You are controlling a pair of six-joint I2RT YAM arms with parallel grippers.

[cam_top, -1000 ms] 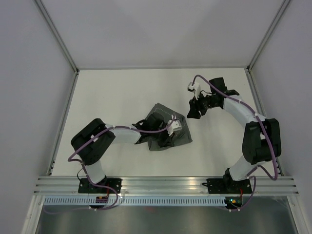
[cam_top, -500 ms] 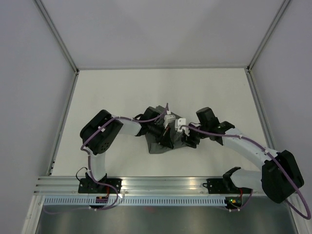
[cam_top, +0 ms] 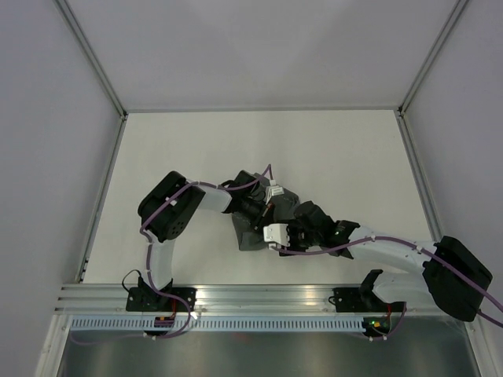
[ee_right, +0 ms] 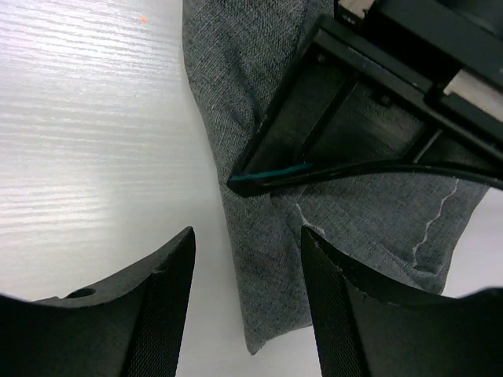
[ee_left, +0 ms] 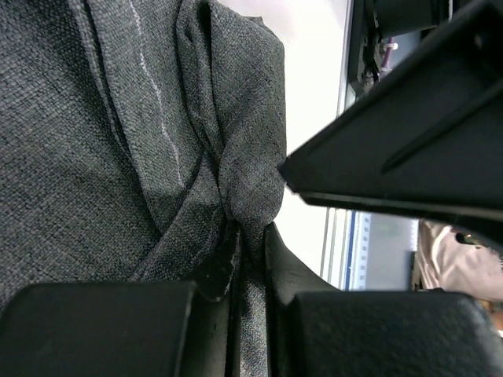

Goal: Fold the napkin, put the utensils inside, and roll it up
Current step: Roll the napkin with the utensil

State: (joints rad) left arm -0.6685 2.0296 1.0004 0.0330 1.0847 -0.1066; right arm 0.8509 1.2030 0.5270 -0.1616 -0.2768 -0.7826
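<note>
Mid-fold, the left gripper [ee_left: 250, 239] pinches a bunched ridge of the napkin [ee_left: 94, 141] as the right gripper [ee_right: 247, 239], fingers apart, hovers over its edge, apparently needing to grasp it next.

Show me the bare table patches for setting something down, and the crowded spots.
Free: the far table from the napkin to the back wall, plus the stretch right of the napkin up to the side rail. Crowded: the middle, where the left claw pinches the napkin and the open right claw straddles its edge.
</note>
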